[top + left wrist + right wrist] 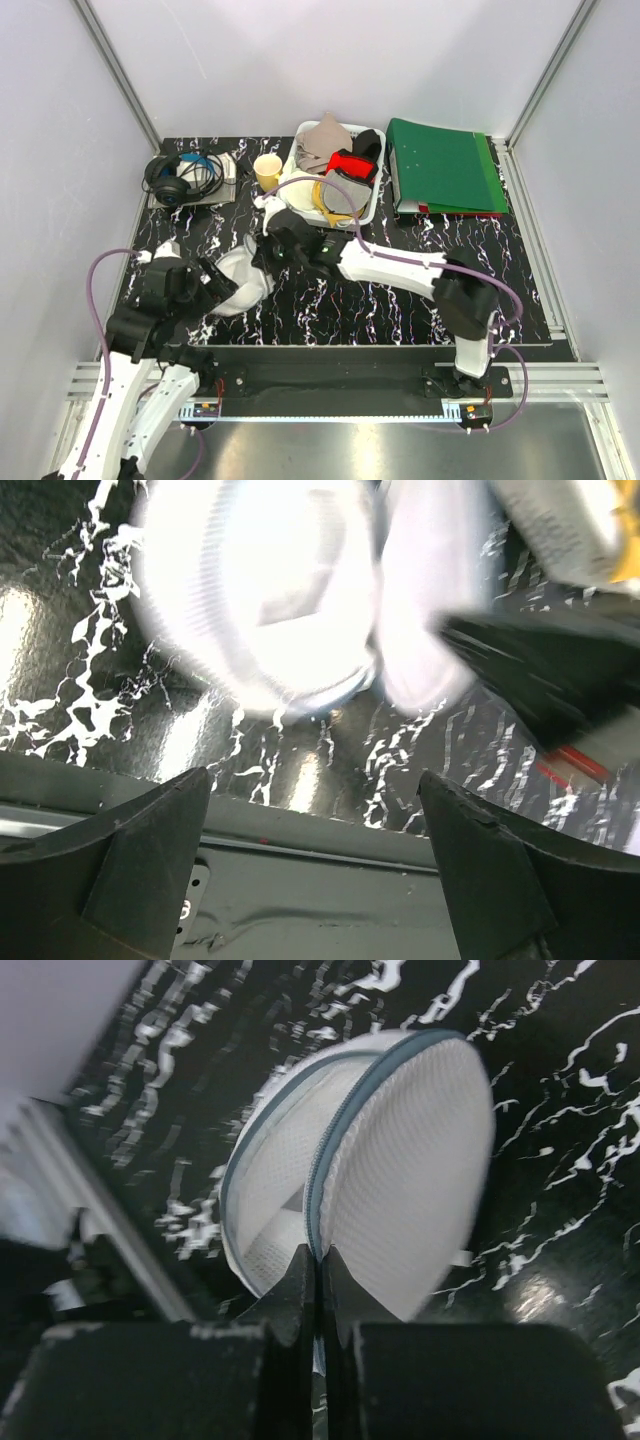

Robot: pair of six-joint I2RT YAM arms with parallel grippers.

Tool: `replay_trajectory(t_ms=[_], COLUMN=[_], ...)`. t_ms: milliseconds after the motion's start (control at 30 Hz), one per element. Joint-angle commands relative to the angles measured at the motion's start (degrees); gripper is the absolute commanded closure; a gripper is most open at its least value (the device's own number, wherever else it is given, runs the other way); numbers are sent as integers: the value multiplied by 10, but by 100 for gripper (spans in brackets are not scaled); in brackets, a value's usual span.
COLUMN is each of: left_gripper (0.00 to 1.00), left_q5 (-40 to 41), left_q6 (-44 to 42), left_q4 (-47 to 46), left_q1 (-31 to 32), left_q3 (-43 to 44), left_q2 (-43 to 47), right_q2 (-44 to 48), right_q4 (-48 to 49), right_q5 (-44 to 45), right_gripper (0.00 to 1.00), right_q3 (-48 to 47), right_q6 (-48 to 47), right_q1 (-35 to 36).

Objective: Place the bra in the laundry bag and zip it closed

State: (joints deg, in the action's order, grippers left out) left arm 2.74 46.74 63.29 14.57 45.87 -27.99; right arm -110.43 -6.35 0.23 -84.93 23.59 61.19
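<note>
**Top view.** You have the laundry bag (243, 283) on the black marbled table (400, 300), near-left, between your two grippers. The left gripper (216, 288) sits just at the bag's left edge. Your right arm reaches across from the near right, and the right gripper (270, 250) meets the bag's far-right edge. Along the far side, left to right:
- headphones (178, 178)
- yellow cup (267, 170)
- white lattice basket (372, 205), heaped with grey, red and yellow garments
- green binder (445, 165)

**Left wrist view.** This view is badly blurred and blown out. Your left fingers (150, 860) stand wide apart and hold nothing; only table shows in the gap between them. The bag is a bright white disc beyond the fingertips, apart from them. A second white shape lies just to its right, and you cannot tell what it is. The dark bulk of the right gripper comes in from the right edge.

**Right wrist view.** Your right fingers are pressed tight together, their tips pinched on the bag's rim right at the grey-blue zip (335, 1130). The bag is tilted up on its edge. The zip is part open, leaving a gap on the left, with the mesh face to the right. Inside the gap there is a pale fold, possibly the bra (287, 1200); the view is too soft to be sure.
</note>
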Motion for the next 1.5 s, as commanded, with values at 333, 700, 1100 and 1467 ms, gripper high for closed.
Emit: replay_trajectory(t_ms=[333,700,1100,1467], left_gripper=[22,11,16,40], left_q5=[9,-24,-12,-11], left_q6=[38,48,113,120], left_q4=[-84,-99,-68,-127], left_q1=[1,1,1,-9], left_q3=[-89,-97,-111,-155], left_q2=[-12,-38,-139,-182], right_q2=[179,198,229,218], right_q4=[50,162,209,235], right_q5=[-34,-7,47,11], right_gripper=[100,100,100,100], right_q3=[162,212,247,242], right_q6=[160,130,84,114], right_q1=[4,-39,-49,-60])
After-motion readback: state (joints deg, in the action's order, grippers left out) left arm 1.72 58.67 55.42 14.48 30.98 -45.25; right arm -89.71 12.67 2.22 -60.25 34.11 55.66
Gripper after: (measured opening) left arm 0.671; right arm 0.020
